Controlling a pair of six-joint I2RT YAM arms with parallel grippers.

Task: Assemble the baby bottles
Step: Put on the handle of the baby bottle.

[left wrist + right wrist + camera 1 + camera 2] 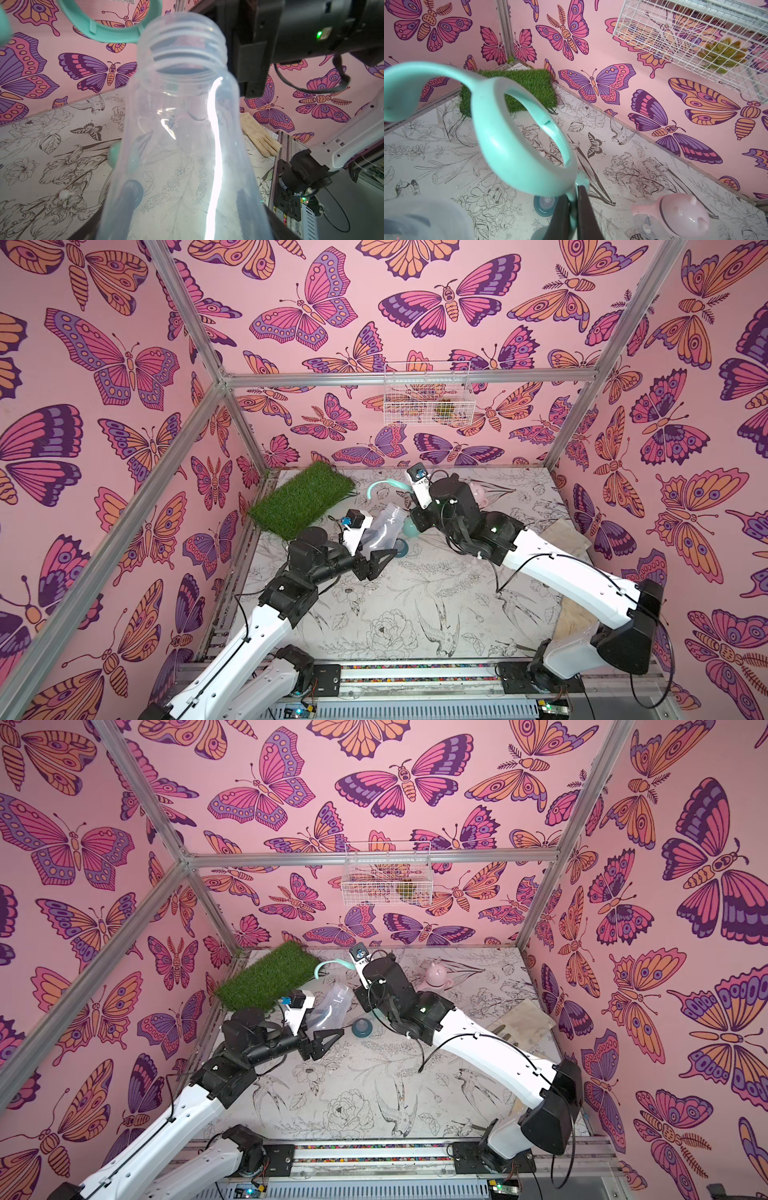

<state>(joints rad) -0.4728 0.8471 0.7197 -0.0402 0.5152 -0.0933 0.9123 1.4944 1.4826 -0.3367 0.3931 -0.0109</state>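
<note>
The clear bottle [381, 529] hangs tilted above the middle of the table [415, 614], threaded neck open and aimed at the back wall. The left gripper [188, 191] clamps its lower body, fingers [131, 199] partly spread and pressed to both sides. Marks on the bottle wall are too small to read. Close by the neck is the teal two-handled ring [517, 145], the right gripper [572, 199] pinching one handle tightly; whether ring and neck touch I cannot tell. A teal nipple collar [360, 1027] sits on the table below, and a pink-capped bottle [675, 214] lies further back. The wire basket [426, 393] on the wall holds a green plant [722, 56].
</note>
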